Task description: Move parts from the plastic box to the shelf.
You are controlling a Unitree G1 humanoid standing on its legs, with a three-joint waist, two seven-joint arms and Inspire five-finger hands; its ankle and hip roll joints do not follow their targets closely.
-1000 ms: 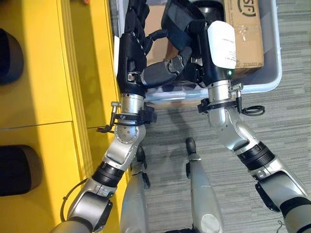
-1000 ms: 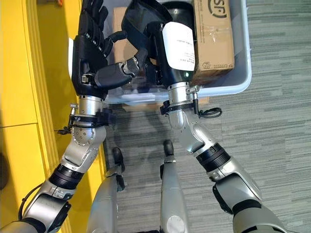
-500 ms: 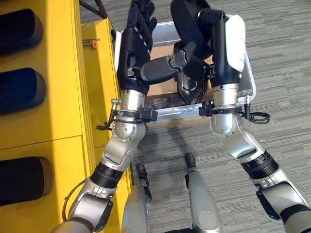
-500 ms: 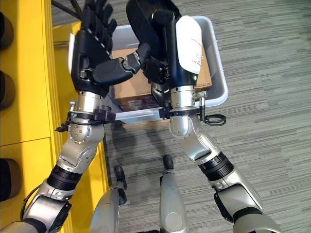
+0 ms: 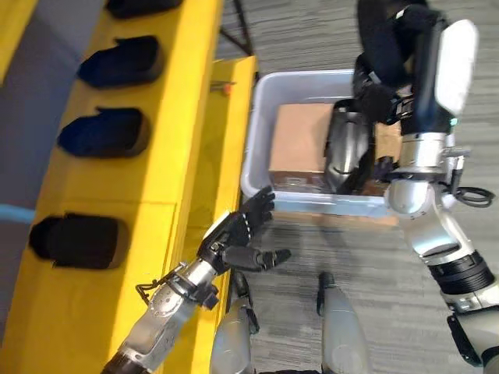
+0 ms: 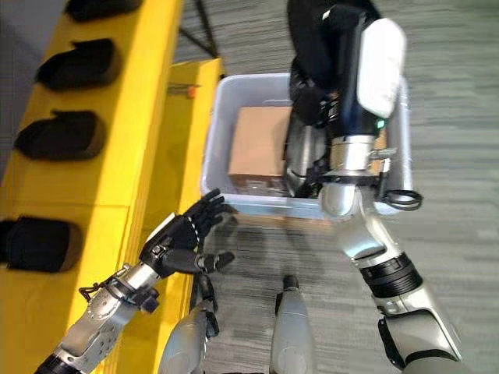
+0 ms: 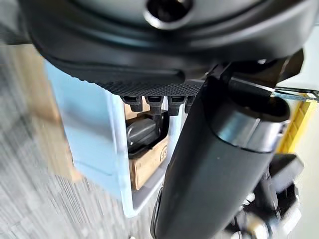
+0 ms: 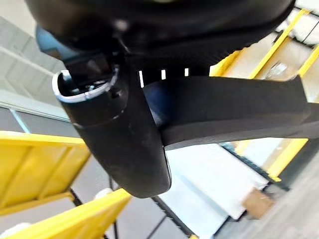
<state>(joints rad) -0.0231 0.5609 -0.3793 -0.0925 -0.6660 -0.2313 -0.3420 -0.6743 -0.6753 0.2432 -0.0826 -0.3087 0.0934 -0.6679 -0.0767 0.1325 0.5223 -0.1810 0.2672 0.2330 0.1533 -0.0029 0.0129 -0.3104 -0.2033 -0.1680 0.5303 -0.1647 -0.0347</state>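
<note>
Plastic box (image 5: 261, 117): pale grey, on cardboard on carpet floor (image 5: 312, 31) just beside yellow shelf (image 5: 168, 148); holds cardboard carton (image 5: 296, 148) and dark rounded part (image 5: 343, 152).
Right hand (image 5: 390, 47): raised above plastic box, fingers curled round long black flat part (image 8: 229, 107).
Left hand (image 5: 238, 238): low, near plastic box's front corner, at shelf edge; fingers spread straight, holding nothing.
Shelf: dark parts (image 5: 109, 132) set in row, well apart from plastic box.
</note>
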